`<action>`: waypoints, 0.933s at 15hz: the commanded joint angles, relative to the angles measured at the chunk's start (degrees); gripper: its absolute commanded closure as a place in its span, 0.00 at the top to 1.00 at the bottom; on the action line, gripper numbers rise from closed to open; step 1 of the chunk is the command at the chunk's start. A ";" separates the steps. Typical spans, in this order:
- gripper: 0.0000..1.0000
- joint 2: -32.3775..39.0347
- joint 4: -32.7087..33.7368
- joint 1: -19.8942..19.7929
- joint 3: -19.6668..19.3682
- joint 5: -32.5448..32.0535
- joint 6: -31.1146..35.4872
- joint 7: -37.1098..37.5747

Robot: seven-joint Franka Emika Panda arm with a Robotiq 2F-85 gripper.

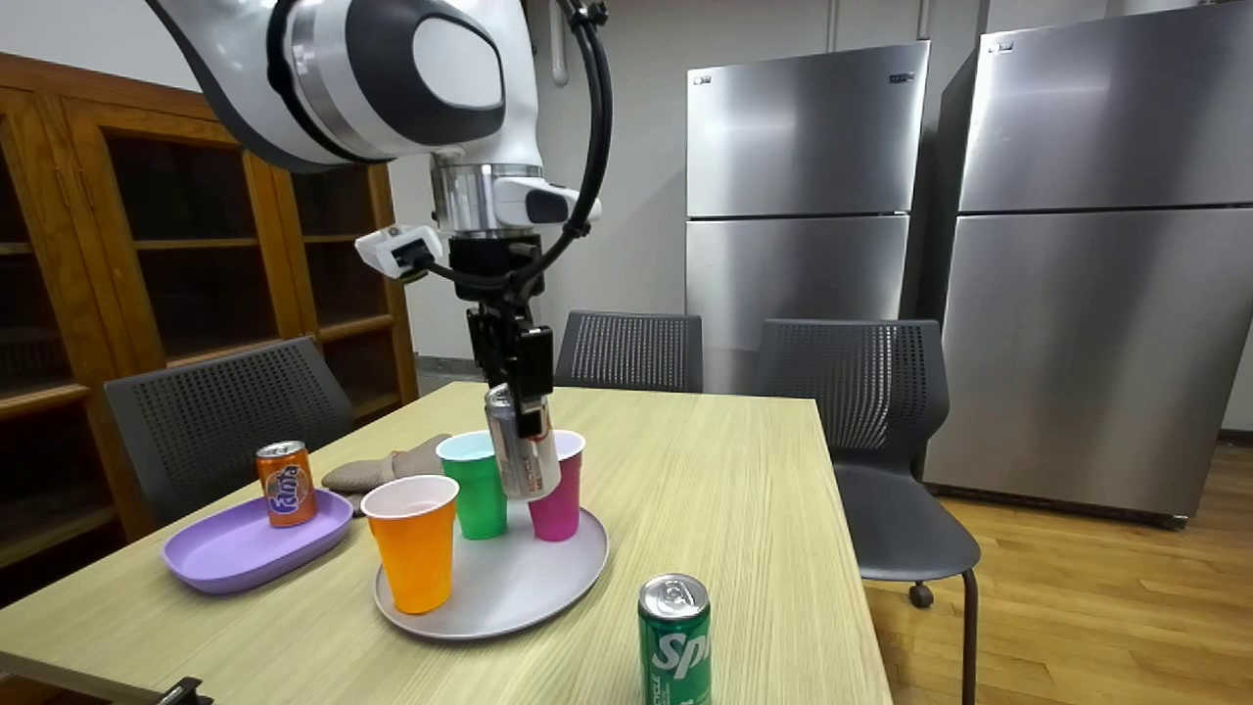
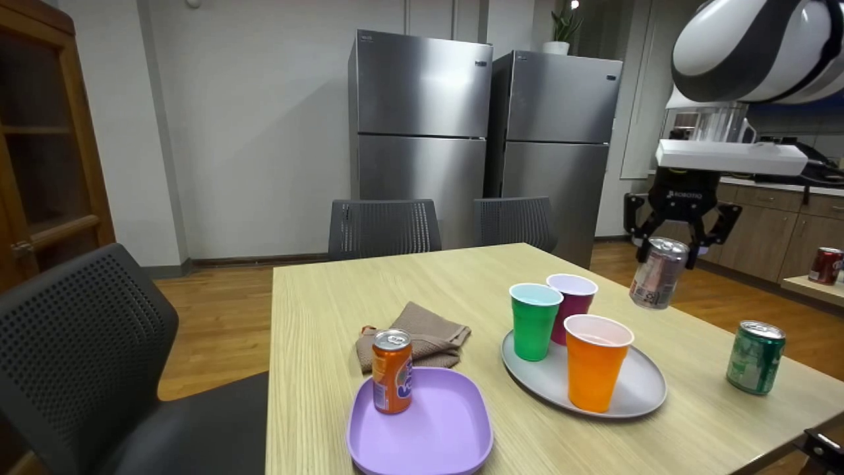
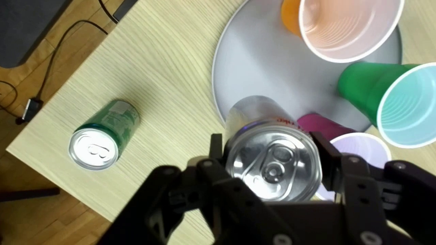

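In an exterior view, the silver can [image 1: 529,470] hides part of the pink cup [image 1: 568,494], and the bottom of the green can [image 1: 674,636] is cut off. One gray plate [image 1: 509,583] carries three cups: the pink cup, a green cup [image 1: 480,499] and an orange cup [image 1: 416,548]. One orange can [image 2: 392,373] stands on one purple tray [image 2: 435,435]. The green can is near a corner of the table [image 1: 744,470]. The silver can is shiny and tipped, with red letters that are hard to read. The gripper [image 2: 666,257] pinches it near the top, up in the air by the plate's edge.

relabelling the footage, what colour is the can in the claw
The can is mostly silver, clearest in an exterior view.
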 commanded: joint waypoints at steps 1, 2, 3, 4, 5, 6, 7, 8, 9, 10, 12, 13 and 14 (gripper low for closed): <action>0.39 -4.48 0.90 1.35 2.65 1.27 -3.72 -1.71; 0.39 -4.99 1.16 2.01 3.21 1.71 -4.30 -2.18; 0.39 -5.45 1.49 2.69 3.71 2.25 -5.01 -2.63; 0.39 -5.91 1.74 3.37 4.17 2.91 -5.66 -3.19; 0.39 -6.29 2.01 4.06 4.68 3.49 -6.26 -3.64; 0.39 -6.59 2.29 4.82 5.28 4.00 -6.97 -4.05; 0.39 -6.86 2.62 5.59 5.89 4.41 -7.83 -4.28; 0.39 -7.17 2.77 6.22 6.32 4.85 -8.34 -4.72; 0.39 -7.38 3.02 6.89 6.92 5.17 -8.93 -4.82; 0.39 -7.66 3.22 7.56 7.55 5.36 -9.47 -4.90; 0.39 -8.00 3.56 8.77 8.71 5.64 -10.28 -5.23; 0.39 -8.17 3.73 9.36 9.26 5.75 -10.68 -5.32; 0.39 -8.36 3.76 10.03 9.90 5.83 -10.99 -5.36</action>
